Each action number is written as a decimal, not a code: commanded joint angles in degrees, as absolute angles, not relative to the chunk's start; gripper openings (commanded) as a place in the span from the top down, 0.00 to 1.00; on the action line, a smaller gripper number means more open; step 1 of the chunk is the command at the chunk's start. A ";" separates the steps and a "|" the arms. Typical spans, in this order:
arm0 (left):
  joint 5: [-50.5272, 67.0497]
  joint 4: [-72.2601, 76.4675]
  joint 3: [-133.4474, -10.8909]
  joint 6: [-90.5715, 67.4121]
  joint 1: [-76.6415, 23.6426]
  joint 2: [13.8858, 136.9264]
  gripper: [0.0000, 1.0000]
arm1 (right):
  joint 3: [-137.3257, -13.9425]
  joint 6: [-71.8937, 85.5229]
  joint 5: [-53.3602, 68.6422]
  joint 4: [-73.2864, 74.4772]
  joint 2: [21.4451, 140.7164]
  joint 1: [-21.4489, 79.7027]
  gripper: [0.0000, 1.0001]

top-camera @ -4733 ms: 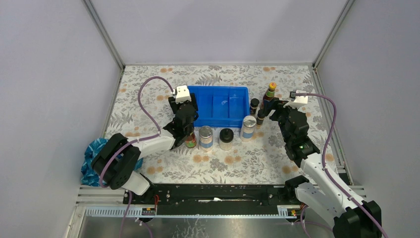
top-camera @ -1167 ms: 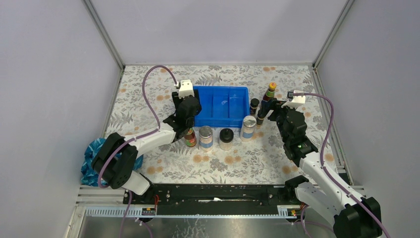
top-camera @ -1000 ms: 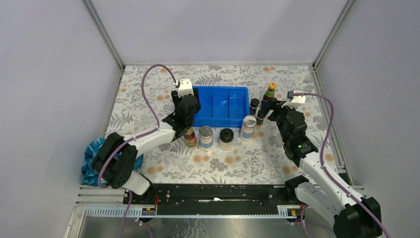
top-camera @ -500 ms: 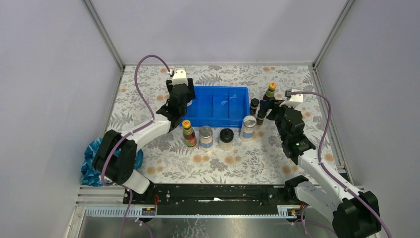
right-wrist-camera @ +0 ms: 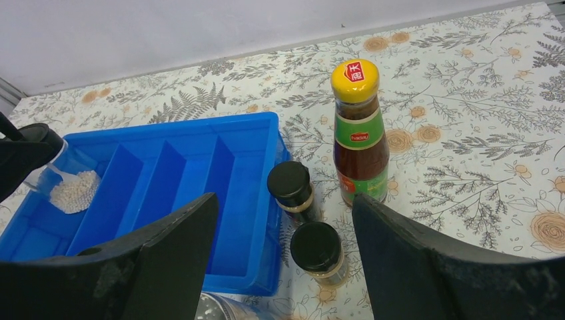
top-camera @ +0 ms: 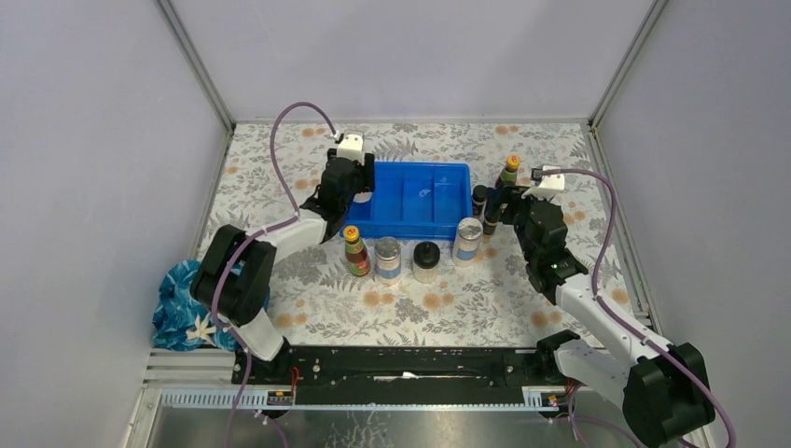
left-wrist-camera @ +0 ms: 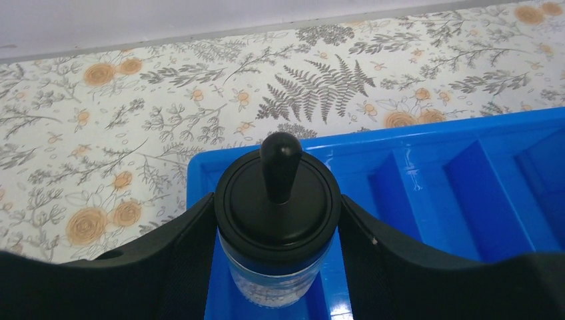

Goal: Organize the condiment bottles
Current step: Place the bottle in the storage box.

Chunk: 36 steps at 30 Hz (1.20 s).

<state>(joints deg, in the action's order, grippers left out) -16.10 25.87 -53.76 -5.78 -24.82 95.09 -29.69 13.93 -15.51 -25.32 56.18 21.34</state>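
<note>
The left tool [left-wrist-camera: 277, 233] has moved only slightly, at the left end of the blue tray [left-wrist-camera: 426, 180]. It is closed tight on a black-domed jar [left-wrist-camera: 278, 175] in the end slot. The right tool [right-wrist-camera: 283, 203] is wide open and holds nothing, above two tiny black-capped bottles [right-wrist-camera: 291, 188] on the counter [right-wrist-camera: 466, 133].

One blue tray [top-camera: 434, 210]. Two yellow-capped: front sauce bottle [top-camera: 353, 250] before it, right sauce bottle [top-camera: 509, 171] to its right. Two silver-lidded before it: left jar [top-camera: 387, 259], right jar [top-camera: 468, 240]. Two black-domed: front shaker [top-camera: 426, 260], tray-end shaker [left-wrist-camera: 278, 227]. Two black-capped just right of it: rear vial [right-wrist-camera: 291, 190], front vial [right-wrist-camera: 318, 250]. One blue cloth [top-camera: 177, 299].
</note>
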 commanded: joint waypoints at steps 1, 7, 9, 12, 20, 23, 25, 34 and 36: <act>-10.96 39.19 -53.85 -4.22 -23.57 96.15 1.00 | -30.00 12.76 -16.53 -29.13 56.96 21.84 0.19; -7.36 48.46 -49.30 -4.58 -21.56 98.03 1.00 | -30.11 12.66 -16.62 -29.64 58.10 21.88 0.19; -6.45 50.79 -48.14 -4.86 -20.88 98.61 1.00 | -30.19 12.70 -16.61 -29.69 58.58 21.88 0.19; -6.00 54.19 -46.37 -5.26 -19.89 99.88 1.00 | -30.21 12.74 -16.63 -29.88 58.96 21.88 0.19; -5.82 64.33 -42.49 -5.53 -18.24 103.16 1.00 | -30.19 12.42 -16.96 -29.46 58.97 21.84 0.19; -6.48 67.40 -41.46 -5.15 -18.00 104.02 1.00 | -30.21 12.26 -17.03 -29.32 58.94 21.88 0.19; -6.42 68.27 -41.33 -4.82 -17.99 104.54 1.00 | -30.19 12.22 -16.97 -29.23 58.95 21.88 0.19; -6.12 69.91 -41.74 -4.94 -17.99 105.49 1.00 | -30.72 12.13 -16.80 -29.03 59.41 21.89 0.19; -5.79 69.12 -42.53 -4.76 -17.97 105.87 1.00 | -30.86 12.04 -16.79 -28.98 59.41 21.84 0.19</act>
<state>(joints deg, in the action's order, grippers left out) -5.78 61.71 -41.19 -5.78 -18.57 104.97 -29.69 13.04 -15.59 -26.57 59.27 21.37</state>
